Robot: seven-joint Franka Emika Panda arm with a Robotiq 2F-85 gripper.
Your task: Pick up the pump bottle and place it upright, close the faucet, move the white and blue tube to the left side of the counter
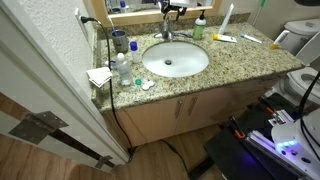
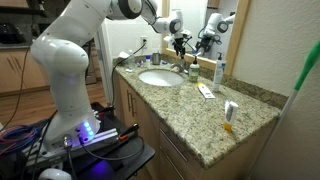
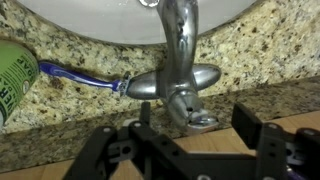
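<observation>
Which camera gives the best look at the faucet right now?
The wrist view: the faucet sits mid-frame, chrome spout and handle close up, just ahead of the open gripper. In both exterior views the faucet is only a small chrome shape beneath the gripper, details too small to make out.

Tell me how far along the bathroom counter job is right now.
Still under way: the pump bottle stands upright beside the faucet. In hand: the end effector hovers open around the faucet's handle, not yet gripping it. Left: the white and blue tube stands at the back of the counter, past the bottle, not yet moved.
</observation>
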